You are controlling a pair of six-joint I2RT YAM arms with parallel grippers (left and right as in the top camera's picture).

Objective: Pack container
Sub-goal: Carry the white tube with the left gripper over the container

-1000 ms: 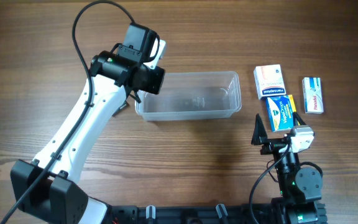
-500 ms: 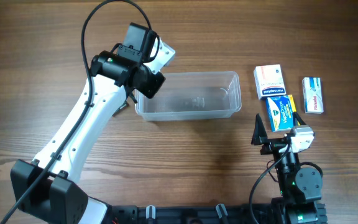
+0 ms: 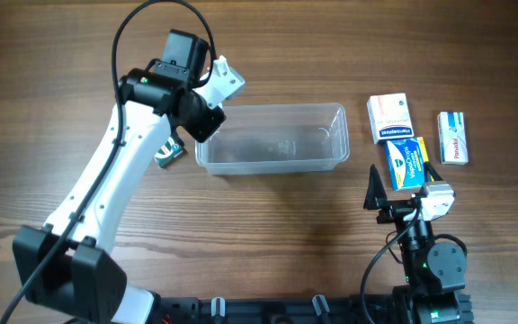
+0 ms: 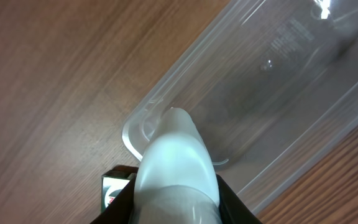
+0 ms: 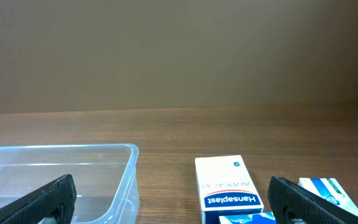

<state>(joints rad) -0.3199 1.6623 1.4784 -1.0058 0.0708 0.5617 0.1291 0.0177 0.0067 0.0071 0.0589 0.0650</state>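
Observation:
The clear container (image 3: 272, 138) lies empty at the table's middle; it also shows in the left wrist view (image 4: 272, 81) and the right wrist view (image 5: 55, 174). My left gripper (image 3: 210, 94) is shut on a white bottle (image 3: 224, 79) and holds it above the container's left end. In the left wrist view the bottle (image 4: 176, 162) fills the space between the jaws. My right gripper (image 3: 403, 186) is open and empty near the front edge, facing the boxes; in the right wrist view (image 5: 179, 202) its jaws stand wide apart.
A small green-and-white box (image 3: 167, 155) lies on the table left of the container, also in the left wrist view (image 4: 115, 190). A Hansaplast box (image 3: 389, 117), a blue box (image 3: 406, 162) and a white-and-blue box (image 3: 454, 137) lie at the right.
My left arm has swung left and back with the bottle, uncovering the small green-and-white box beside the container. The right arm has not moved.

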